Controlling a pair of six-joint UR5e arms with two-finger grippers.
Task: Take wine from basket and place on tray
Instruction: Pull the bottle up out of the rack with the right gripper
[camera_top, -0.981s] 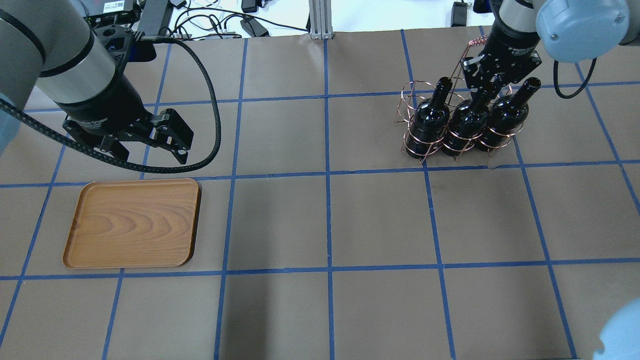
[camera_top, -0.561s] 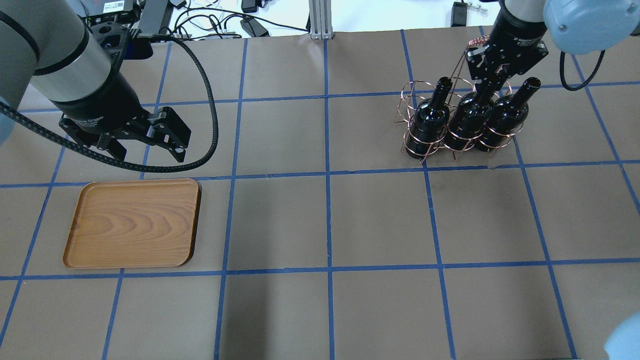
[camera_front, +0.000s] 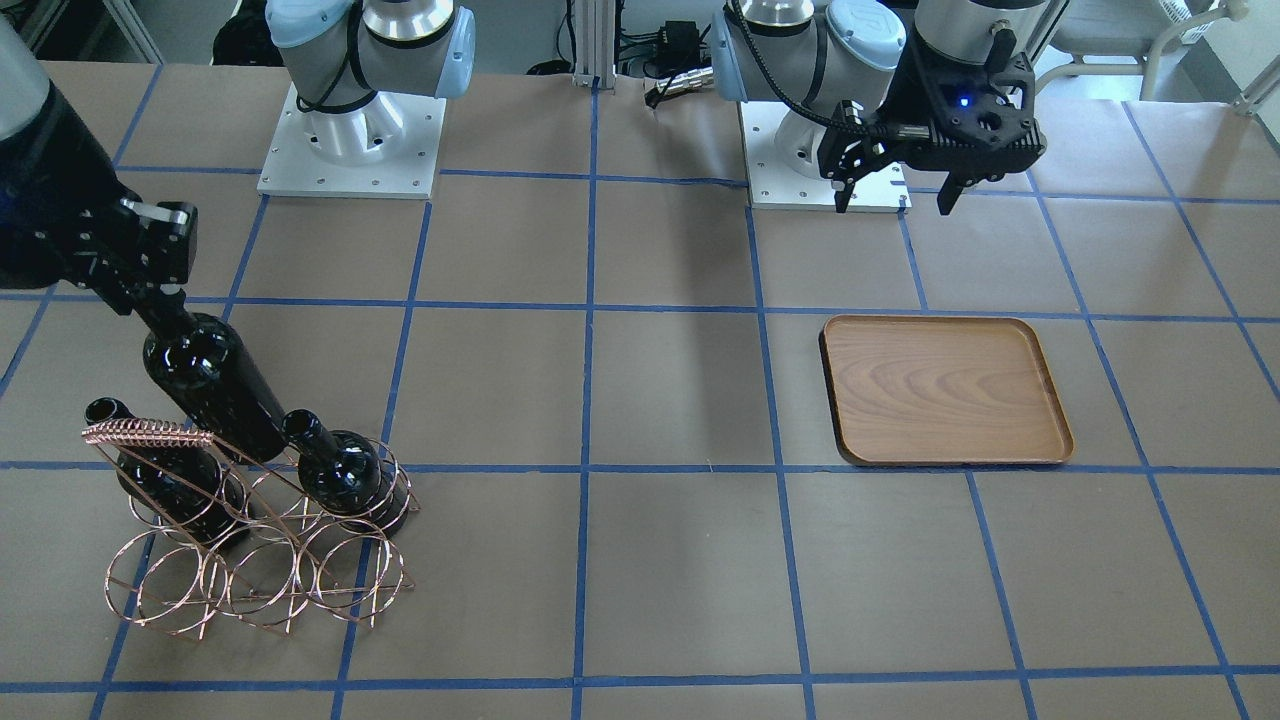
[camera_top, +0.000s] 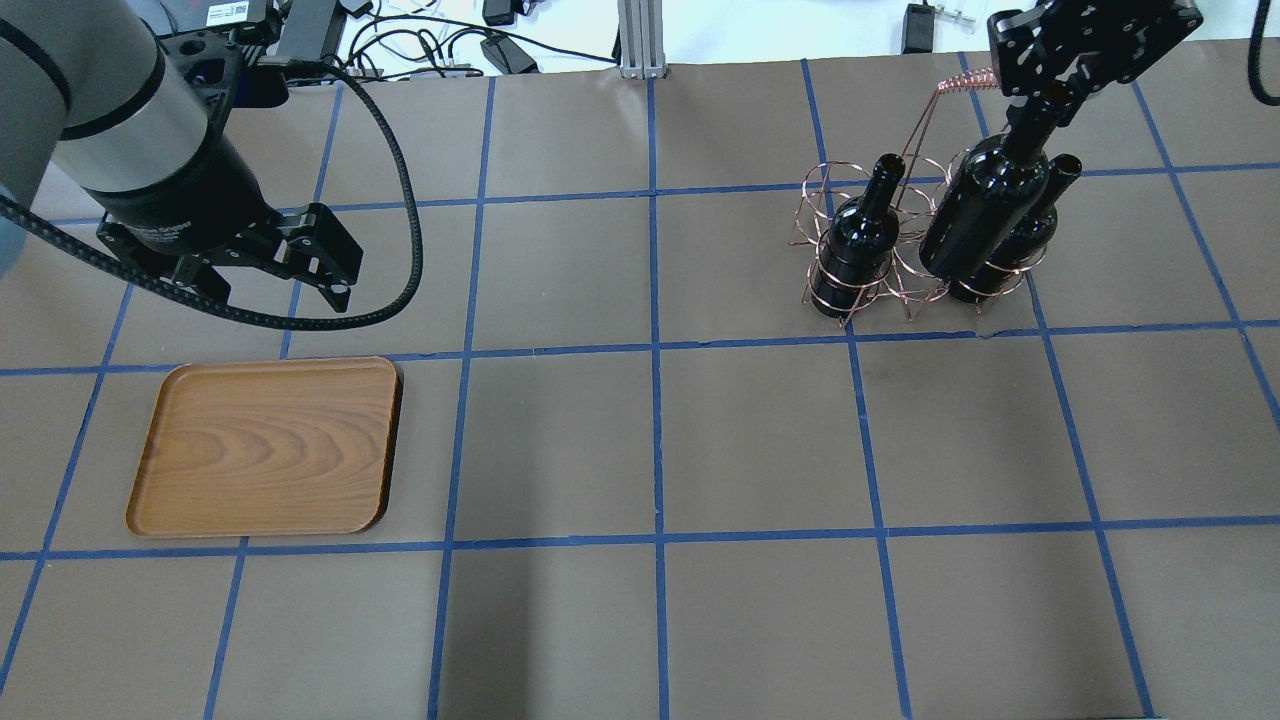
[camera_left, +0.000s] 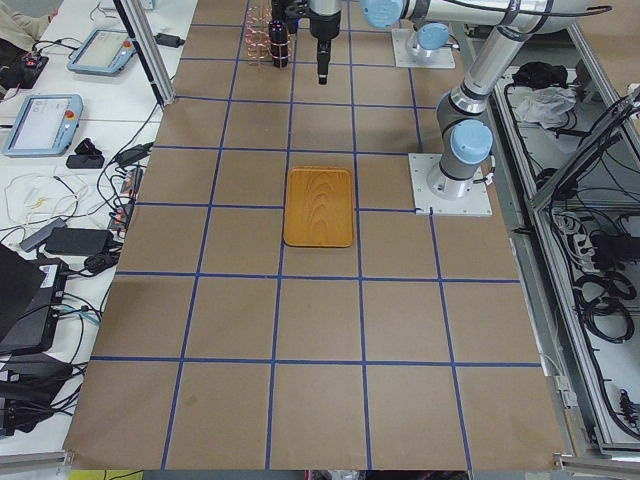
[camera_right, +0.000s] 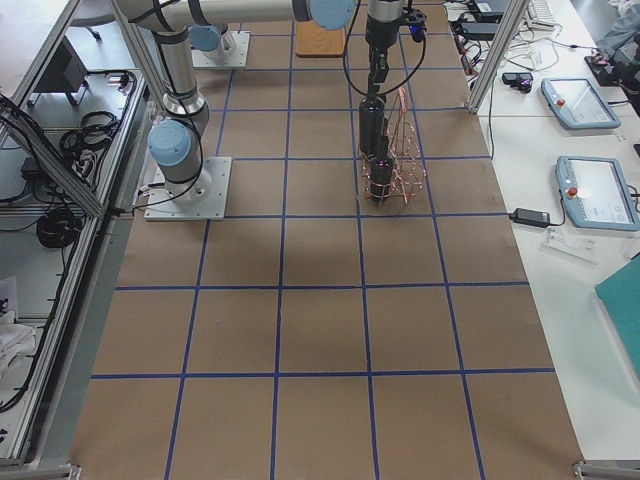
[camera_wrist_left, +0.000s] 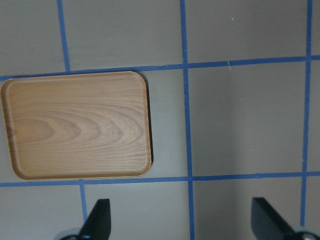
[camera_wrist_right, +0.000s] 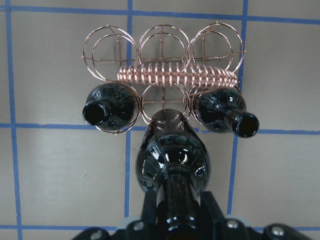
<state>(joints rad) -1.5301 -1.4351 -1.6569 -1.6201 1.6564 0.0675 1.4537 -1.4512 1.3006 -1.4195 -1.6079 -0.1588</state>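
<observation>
From where I stood, the job was barely into its first stretch. The right gripper (camera_top: 1040, 92) was clamped on the slim neck of the middle wine (camera_top: 985, 215), which hung upright over the basket (camera_wrist_right: 175, 77). From the wrist camera the centre ring beneath the bottle's base looked vacant. Whether the base had cleared the wires altogether I could not say for sure, since from above it overlapped the rack. The other two bottles (camera_wrist_right: 107, 102) sat in their rings on either side, mouths open.

The tray (camera_top: 265, 445) lay bare, well apart from the basket, toward the other end of the table (camera_top: 760, 440). The left gripper (camera_front: 893, 200) hovered just beyond the tray's far edge with its fingers spread wide and nothing between them. So the grasp and the lift looked done. What remained, to my mind, was the long carry across the blue-taped grid, the setting down on the wood and the letting go.

As for writing, the bottles carried no label at all. There was pale lettering on the left arm's wrist, but it was too small for me to read.
</observation>
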